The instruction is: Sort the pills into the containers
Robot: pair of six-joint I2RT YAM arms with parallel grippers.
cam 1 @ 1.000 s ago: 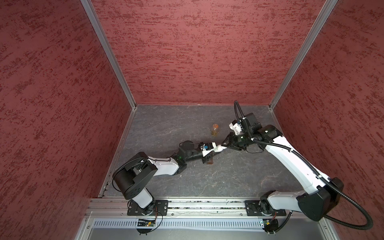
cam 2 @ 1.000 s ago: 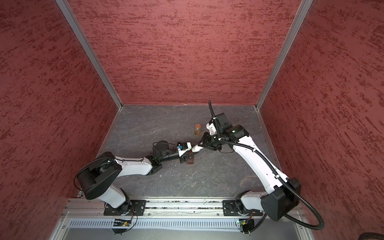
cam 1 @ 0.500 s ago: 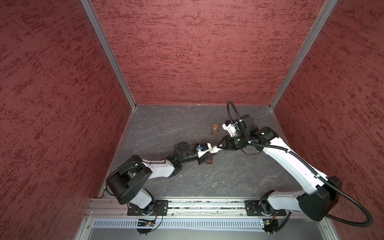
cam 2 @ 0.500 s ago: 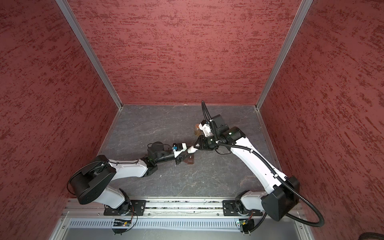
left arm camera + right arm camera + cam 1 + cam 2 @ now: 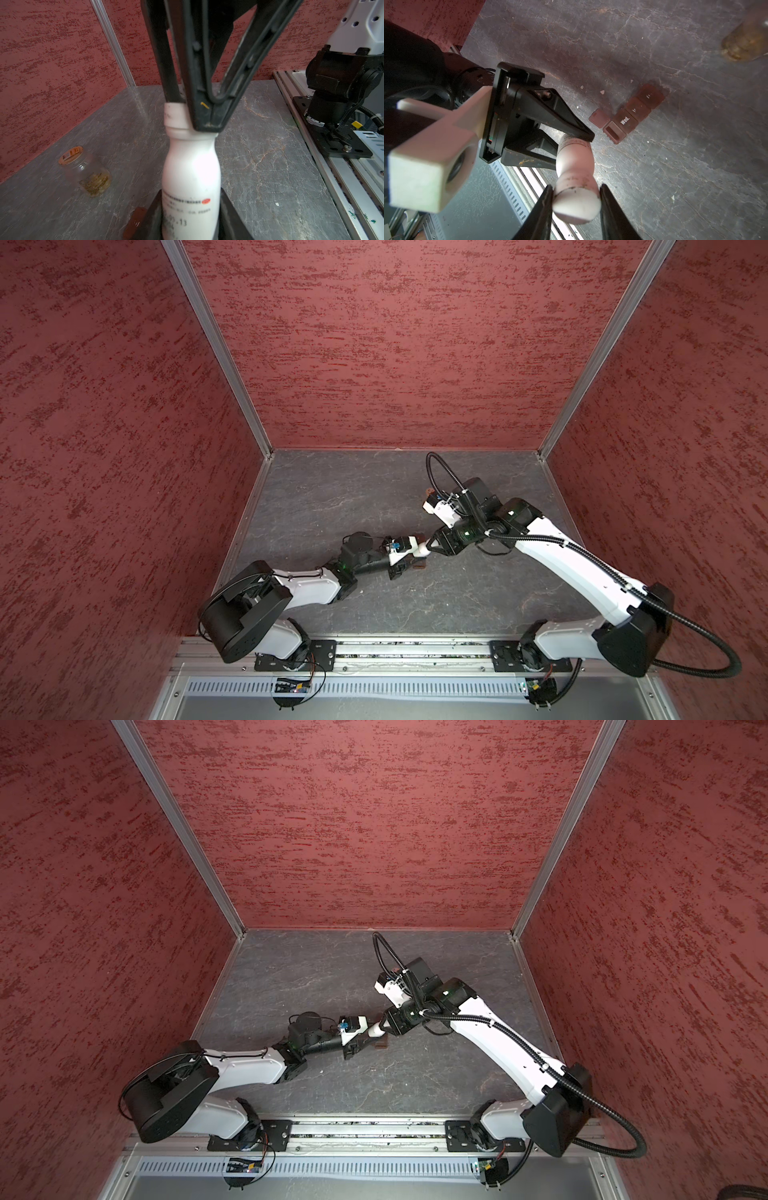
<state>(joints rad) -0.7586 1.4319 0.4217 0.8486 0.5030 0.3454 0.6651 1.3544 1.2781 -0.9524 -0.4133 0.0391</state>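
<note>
Brown containers point(image 5: 625, 120), one open; left gripper point(image 5: 573, 150) clamps white bottle point(image 5: 191, 172); right gripper point(image 5: 576, 187) at cap point(image 5: 576, 204), grip unclear.

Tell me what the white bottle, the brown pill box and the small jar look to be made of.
White bottle: opaque plastic, likely, smooth with a soft sheen and printed text. Pill box: dark-brown plastic, semi-matte, moulded lids with white lettering. Jar: clear glass or plastic, cannot tell which; contents show through, orange cap.
</note>
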